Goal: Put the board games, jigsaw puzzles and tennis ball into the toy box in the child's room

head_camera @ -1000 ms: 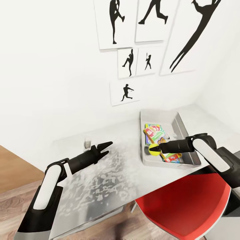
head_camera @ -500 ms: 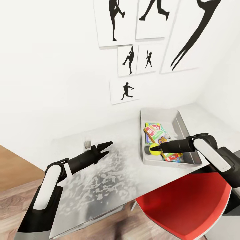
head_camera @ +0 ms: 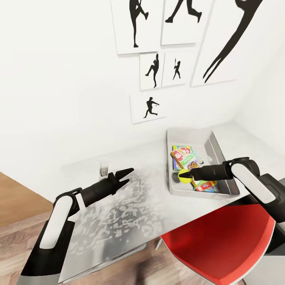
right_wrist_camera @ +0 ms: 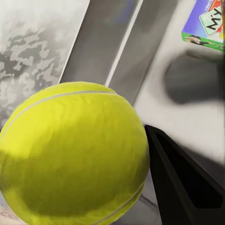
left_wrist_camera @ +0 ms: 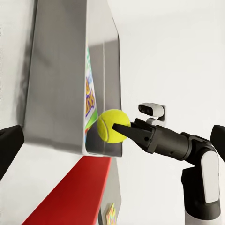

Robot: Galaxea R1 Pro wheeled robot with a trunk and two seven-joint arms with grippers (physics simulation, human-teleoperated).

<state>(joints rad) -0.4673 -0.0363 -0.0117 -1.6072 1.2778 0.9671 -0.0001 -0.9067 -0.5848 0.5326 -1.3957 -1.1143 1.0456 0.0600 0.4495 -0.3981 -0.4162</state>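
Note:
My right gripper [head_camera: 189, 173] is shut on the tennis ball [head_camera: 183, 175], a yellow-green ball held just above the near left corner of the toy box [head_camera: 212, 143]. The left wrist view shows the ball [left_wrist_camera: 110, 125] at the right gripper's tip [left_wrist_camera: 123, 131], against the box wall [left_wrist_camera: 56, 84]. Close up, the ball [right_wrist_camera: 70, 154] sits against one dark finger [right_wrist_camera: 183, 187]. Colourful board games [head_camera: 185, 156] lie inside the box, and their printed covers [left_wrist_camera: 89, 96] [right_wrist_camera: 206, 23] also show in both wrist views. My left gripper [head_camera: 126, 177] hovers open over the table [head_camera: 130, 209], left of the box.
A red chair [head_camera: 221, 237] stands at the table's front edge under my right arm. A small white object [head_camera: 104, 169] sits on the table near the wall. Framed black silhouette pictures [head_camera: 152, 71] hang above. Wooden floor [head_camera: 16, 198] lies to the left.
The view has shifted up very slightly. My right gripper has barely moved and still holds the ball over the box's corner. The left arm has not moved.

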